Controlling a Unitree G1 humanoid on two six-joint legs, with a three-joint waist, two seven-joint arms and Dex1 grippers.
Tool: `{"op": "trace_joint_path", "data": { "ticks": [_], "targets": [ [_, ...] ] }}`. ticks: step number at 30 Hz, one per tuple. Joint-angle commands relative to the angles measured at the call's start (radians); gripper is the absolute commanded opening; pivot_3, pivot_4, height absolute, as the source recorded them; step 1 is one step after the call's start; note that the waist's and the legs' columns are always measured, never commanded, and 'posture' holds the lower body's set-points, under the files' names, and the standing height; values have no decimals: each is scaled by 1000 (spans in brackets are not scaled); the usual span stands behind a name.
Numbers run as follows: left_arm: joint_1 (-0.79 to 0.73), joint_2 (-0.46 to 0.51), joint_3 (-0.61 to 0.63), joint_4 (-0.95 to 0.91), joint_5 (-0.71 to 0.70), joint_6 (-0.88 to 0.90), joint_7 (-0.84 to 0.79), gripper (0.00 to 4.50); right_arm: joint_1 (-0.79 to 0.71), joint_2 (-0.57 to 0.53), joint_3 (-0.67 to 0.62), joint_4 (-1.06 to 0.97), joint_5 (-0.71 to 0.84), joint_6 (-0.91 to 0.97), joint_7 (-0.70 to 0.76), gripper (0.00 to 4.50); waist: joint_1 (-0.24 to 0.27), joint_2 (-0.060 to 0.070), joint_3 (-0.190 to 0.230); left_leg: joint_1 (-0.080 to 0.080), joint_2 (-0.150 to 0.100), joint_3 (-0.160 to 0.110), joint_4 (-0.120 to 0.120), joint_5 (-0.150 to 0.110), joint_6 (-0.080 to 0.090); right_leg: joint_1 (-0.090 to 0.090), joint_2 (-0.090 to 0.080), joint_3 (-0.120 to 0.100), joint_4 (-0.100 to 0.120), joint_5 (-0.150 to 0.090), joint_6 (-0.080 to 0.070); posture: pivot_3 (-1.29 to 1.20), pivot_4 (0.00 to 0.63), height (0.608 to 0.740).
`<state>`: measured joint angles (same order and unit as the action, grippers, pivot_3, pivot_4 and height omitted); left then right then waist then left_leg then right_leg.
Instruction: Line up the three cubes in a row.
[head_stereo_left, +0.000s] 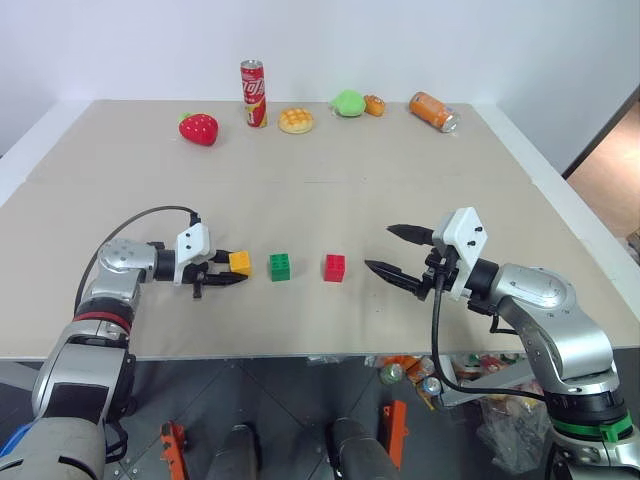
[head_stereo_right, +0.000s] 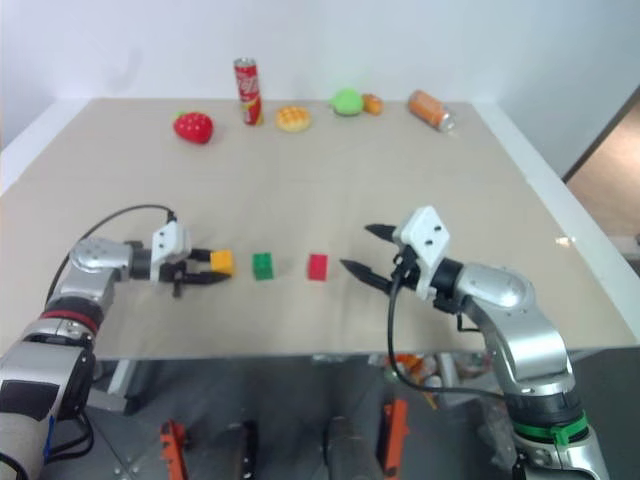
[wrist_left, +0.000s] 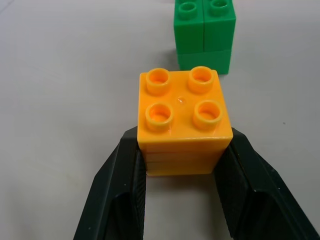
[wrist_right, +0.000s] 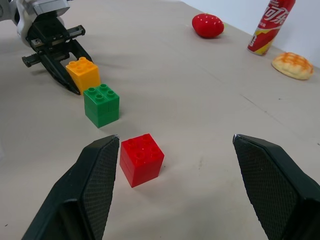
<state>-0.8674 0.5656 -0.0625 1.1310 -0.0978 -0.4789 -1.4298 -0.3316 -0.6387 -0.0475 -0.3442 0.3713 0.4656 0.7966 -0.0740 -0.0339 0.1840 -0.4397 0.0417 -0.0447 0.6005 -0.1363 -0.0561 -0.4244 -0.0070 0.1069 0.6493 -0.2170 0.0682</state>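
Left claw (head_stereo_left: 222, 278) grips the yellow-orange cube (head_stereo_left: 240, 263) at lower left — green cube (head_stereo_left: 280, 267) and red cube (head_stereo_left: 334, 267) continue rightward toward the wide-open right claw (head_stereo_left: 390, 252).

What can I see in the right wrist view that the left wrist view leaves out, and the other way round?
The right wrist view alone takes in the red cube between the wide-open right gripper, plus the toy strawberry, the soda can and the round yellow bun further along the table.

The left wrist view alone gives the close look: the black fingers pressed against both sides of the yellow-orange cube, its four studs facing up.

Both views share the yellow-orange cube, the green cube just beyond it, and the left gripper shut on the yellow-orange one.
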Motion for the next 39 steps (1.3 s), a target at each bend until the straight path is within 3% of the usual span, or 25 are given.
{"op": "trace_joint_path", "data": {
  "ticks": [1,15,39],
  "targets": [
    [-17,-3,31,13,-21,-3,-55,1320,-3,-16,-35,-49,18,4,-12,3788,0,0,0,0,0,0,0,0,0,0,0,0,0,0,0,0,150,740],
    [38,73,87,37,-25,-3,-89,1320,-35,-73,-35,-30,49,23,22,3788,0,0,0,0,2,0,0,0,0,0,2,0,0,0,-1,0,150,740],
    [26,-10,74,37,-7,-10,-101,1320,-45,-91,-35,-33,51,49,20,3788,24,0,0,0,2,0,1,0,0,1,1,0,1,0,-1,0,150,740]
  ]
}}
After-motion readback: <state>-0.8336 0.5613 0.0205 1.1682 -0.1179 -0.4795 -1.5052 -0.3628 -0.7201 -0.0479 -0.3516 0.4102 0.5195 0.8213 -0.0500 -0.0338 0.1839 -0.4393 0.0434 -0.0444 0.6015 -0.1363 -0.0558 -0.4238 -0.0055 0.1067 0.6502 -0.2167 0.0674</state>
